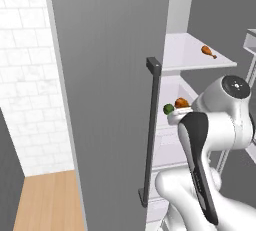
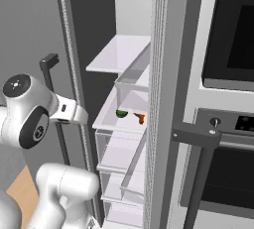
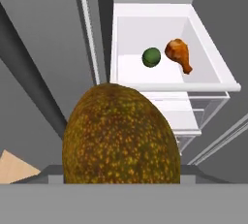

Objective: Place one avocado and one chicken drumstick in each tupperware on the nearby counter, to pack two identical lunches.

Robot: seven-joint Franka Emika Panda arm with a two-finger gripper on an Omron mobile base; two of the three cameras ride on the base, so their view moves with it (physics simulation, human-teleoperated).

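- avocado [image 3: 121,136] sits huge and close in the hand view, olive-brown and speckled, right at the jaws; the jaws stand wide and look clamped on it, finger tips hidden behind the fruit.
- second avocado [image 3: 151,57], small and green, lies on a white fridge shelf [image 3: 213,70], just left of a chicken drumstick [image 3: 178,54]; the two sit close, touching or not is unclear.
- same pair in the left base view: green avocado [image 1: 168,109] beside orange drumstick [image 1: 181,103], partly behind the white arm.
- right base view: avocado [image 2: 121,113] left, drumstick [image 2: 140,118] right, near the shelf's front edge.
- another chicken drumstick [image 1: 208,51] lies alone on the upper shelf [image 1: 197,61], toward its right side.
- grey fridge door [image 1: 110,90] stands open on the left with a dark vertical handle [image 1: 150,130].
- tan wooden floor [image 1: 47,202] at lower left, white tiles [image 1: 25,75] behind.
- oven [image 2: 228,124] stands right of the fridge.
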